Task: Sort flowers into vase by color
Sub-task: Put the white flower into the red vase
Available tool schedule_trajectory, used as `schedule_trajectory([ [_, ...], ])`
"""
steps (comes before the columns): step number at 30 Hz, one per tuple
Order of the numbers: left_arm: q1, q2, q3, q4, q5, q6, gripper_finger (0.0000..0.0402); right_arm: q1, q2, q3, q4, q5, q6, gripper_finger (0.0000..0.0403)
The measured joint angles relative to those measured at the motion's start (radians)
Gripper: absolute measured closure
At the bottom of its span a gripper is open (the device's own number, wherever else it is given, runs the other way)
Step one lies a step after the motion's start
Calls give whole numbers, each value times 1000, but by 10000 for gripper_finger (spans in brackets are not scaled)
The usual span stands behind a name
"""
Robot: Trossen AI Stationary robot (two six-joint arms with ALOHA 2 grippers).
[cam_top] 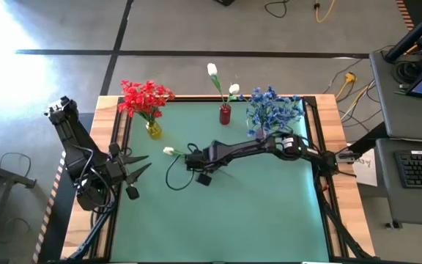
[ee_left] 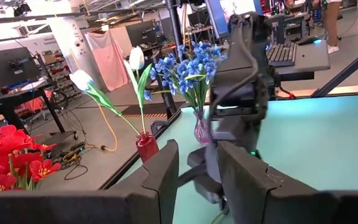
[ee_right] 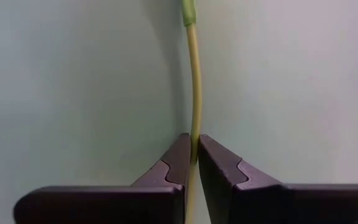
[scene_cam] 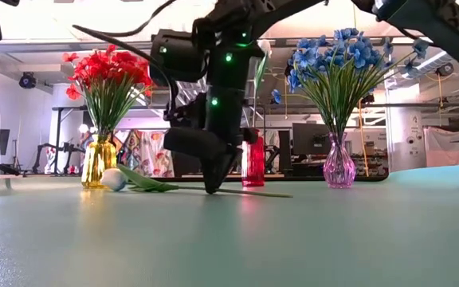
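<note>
A white tulip-like flower lies flat on the green mat, its bud toward the left; in the low view the bud and stem rest on the mat. My right gripper stands over the stem and is shut on it. My left gripper is open and empty, to the left of the bud. Red flowers stand in a yellow vase, two white tulips in a red vase, and blue flowers in a pink glass vase. My right gripper pinches the thin green stem between its two fingertips, partway along the stem behind the leaves. The fingers come from above, pointing down, and lie across the stem. The flower lies on the mat with its bud and stem end down.
The three vases stand in a row along the mat's far edge. A black cable loops above the mat near the right gripper. The near half of the mat is bare. Desks and a keyboard stand beyond the table's right side.
</note>
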Motion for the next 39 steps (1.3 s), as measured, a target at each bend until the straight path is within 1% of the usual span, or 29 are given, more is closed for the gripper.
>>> schedule_trajectory([
  [3, 0, 0, 0, 0, 0, 0, 301, 22, -2, 0, -14, -3, 2, 376],
  [6, 0, 0, 0, 0, 0, 0, 301, 32, -4, 0, -14, -42, 6, 374],
  [10, 0, 0, 0, -1, 0, 0, 301, 38, -4, 1, -13, -71, 6, 353],
  [14, 0, 0, 0, -1, 0, 0, 301, 41, -9, 1, -31, -81, -7, 309],
  [21, 0, 0, 0, -1, 0, 0, 301, 43, -33, 1, -38, -92, -65, 212],
  [24, 0, 2, 0, -1, 0, 0, 301, 38, -40, 9, -28, -89, -68, 183],
  [27, 0, 7, 0, -1, 0, 0, 301, 30, -40, 10, -6, -85, -84, 161],
  [33, 0, 24, 0, 0, 0, 0, 301, 13, -40, 9, 87, -79, -112, 137],
  [39, 0, 40, 0, 0, 0, 0, 301, -4, -40, 6, 162, -78, -134, 135],
])
